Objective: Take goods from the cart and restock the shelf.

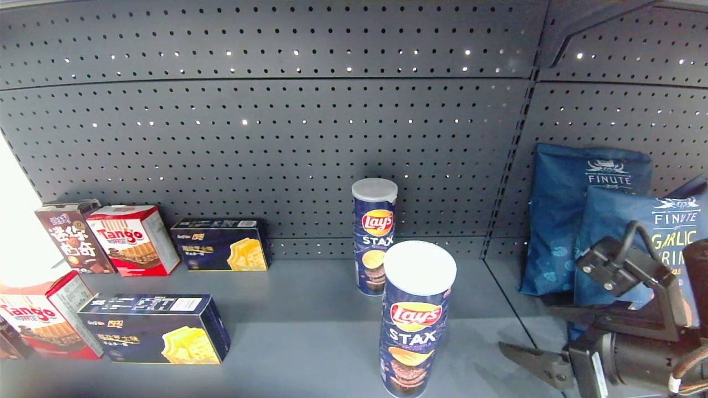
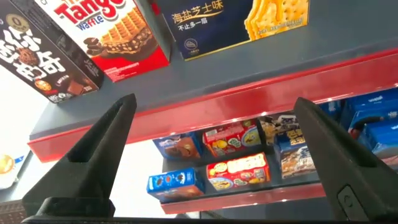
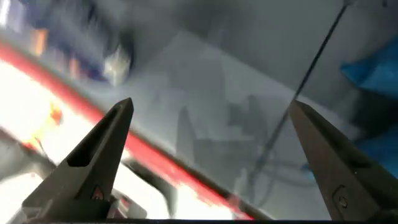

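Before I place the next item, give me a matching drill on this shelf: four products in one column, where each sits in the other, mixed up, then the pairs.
Things:
1. front chip can
2. rear chip can
3. blue snack bags
4. back-row red wafer box

Places:
A. middle of the shelf, close to the back panel
B. far right, standing against the back panel
C. left part, back row
D. middle, nearer the front edge

Pairs: 1-D, 2-A, 3-B, 4-C

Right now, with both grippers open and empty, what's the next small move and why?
Probably move the right gripper further in on the shelf, toward the front chip can: it is open, holding nothing, and the front chip can stands upright beside it.
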You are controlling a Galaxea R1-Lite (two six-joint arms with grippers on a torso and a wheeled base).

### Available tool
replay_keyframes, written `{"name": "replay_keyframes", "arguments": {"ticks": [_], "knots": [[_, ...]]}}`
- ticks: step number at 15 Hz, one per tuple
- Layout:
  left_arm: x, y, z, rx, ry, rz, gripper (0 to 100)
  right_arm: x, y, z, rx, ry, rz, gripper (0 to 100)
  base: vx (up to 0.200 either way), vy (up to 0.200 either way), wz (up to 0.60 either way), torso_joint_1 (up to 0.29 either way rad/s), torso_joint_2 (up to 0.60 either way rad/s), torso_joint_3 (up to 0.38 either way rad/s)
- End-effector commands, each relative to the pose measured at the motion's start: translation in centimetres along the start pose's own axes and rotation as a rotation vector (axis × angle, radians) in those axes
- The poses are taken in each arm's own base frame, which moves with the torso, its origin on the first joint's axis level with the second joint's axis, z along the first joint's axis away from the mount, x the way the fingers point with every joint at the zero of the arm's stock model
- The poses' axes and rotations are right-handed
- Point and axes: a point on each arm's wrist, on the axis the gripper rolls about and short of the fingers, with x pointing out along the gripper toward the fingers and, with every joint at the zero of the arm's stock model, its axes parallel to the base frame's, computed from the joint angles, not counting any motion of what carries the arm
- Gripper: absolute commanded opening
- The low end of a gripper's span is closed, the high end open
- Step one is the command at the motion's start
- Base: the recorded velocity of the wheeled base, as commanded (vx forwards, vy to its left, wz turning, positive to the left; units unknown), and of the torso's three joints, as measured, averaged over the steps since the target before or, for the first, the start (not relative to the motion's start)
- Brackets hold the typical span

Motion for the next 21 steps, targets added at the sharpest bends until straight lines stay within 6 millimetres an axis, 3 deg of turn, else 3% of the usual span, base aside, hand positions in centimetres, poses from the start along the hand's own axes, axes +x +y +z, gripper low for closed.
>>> {"name": "replay_keyframes", "arguments": {"ticks": [1, 10, 21], "knots": [[0.0, 0.0, 0.0, -0.011, 0.006, 0.001, 100, 1.9, 1.1, 0.2, 0.017, 0.040, 0.006, 100, 0.000, 0.000, 0.00, 0.000, 0.00, 0.000], [0.1, 0.0, 0.0, -0.010, 0.010, 0.009, 100, 4.6, 3.2, 0.6, -0.023, 0.098, 0.054, 100, 0.000, 0.000, 0.00, 0.000, 0.00, 0.000], [0.0, 0.0, 0.0, -0.008, 0.005, 0.002, 100, 6.6, 4.3, 1.2, -0.041, 0.119, 0.069, 100, 0.000, 0.000, 0.00, 0.000, 0.00, 0.000]]}}
